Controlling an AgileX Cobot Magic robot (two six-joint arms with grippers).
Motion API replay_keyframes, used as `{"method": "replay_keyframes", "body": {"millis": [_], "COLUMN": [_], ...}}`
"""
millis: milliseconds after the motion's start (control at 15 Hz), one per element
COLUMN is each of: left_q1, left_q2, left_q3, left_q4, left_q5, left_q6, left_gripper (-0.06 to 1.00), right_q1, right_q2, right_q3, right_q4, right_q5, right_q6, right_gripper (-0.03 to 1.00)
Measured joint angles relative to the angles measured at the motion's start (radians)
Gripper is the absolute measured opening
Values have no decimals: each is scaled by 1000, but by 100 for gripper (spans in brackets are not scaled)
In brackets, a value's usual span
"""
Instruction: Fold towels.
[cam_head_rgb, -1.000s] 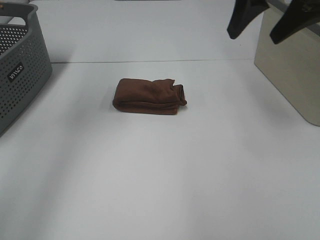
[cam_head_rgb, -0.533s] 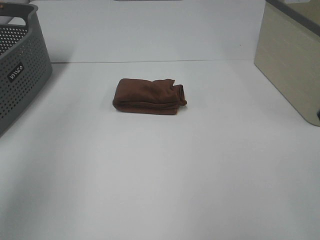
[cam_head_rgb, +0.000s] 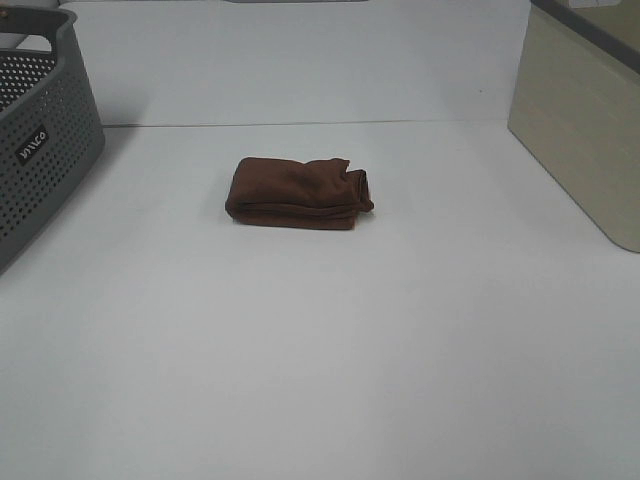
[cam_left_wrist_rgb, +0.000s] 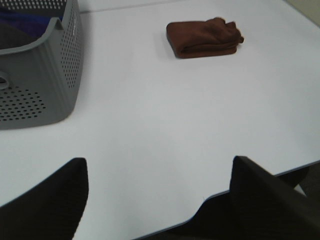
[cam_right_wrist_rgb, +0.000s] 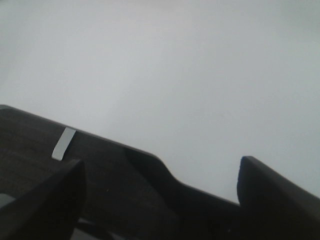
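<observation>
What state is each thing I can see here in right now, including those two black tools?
Towel: folded into a small bundle, lying flat on the white table, nothing touching it.
Grey basket: upright at the table's left edge, something dark blue inside.
Beige box: standing at the right edge.
Left tool: open, empty, far from the towel.
Right tool: open, empty.

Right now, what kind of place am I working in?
Probably a lab or test bench set up for laundry folding: a bare white tabletop, a grey perforated basket at the left edge, and one folded brown towel in the middle.
</observation>
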Motion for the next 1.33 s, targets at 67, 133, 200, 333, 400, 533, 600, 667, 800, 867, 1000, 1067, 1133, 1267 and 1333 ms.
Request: {"method": "replay_keyframes", "body": {"millis": [67,133,200,333,400,533,600,667,800,867,1000,1067,1133,1267,1333], "left_q1": [0,0,0,0,0,0,0,0,0,0,0,0,0,0,0], "left_q2": [-74,-114,-122,-122,-122,-120,-120,-120,-120,-120,-120,-120,-120,-120,-120], "left_q3": [22,40,58,158,176,241,249,255,256,256,256,256,256,256,256], "left_q4": [-7,-9,-9,-33,-33,-35,-35,-34,-31,-31,-31,-31,-31,-31,-31], "left_q5": [1,4,4,-27,-43,-131,-151,-158,-160,-160,-160,-160,-160,-160,-160], "left_q6": [13,37,73,177,187,200,201,202,202,202,202,202,202,202,202], "left_gripper": [74,74,74,74,74,74,74,74,74,74,74,74,74,74,74], "right_q1": [0,0,0,0,0,0,0,0,0,0,0,0,0,0,0], "right_q2": [-75,-130,-168,-183,-183,-183,-183,-183,-183,-183,-183,-183,-183,-183,-183], "right_q3": [10,14,21,81,87,107,117,119,119,119,119,119,119,119,119], "right_q4": [-25,-58,-97,-150,-156,-156,-156,-156,-156,-156,-156,-156,-156,-156,-156], "right_q5": [0,1,1,-62,-79,-149,-151,-151,-151,-151,-151,-151,-151,-151,-151], "right_q6": [0,0,0,0,0,-2,-3,-3,-3,-3,-3,-3,-3,-3,-3], "right_gripper": [78,78,78,78,78,78,78,78,78,78,78,78,78,78,78]}}
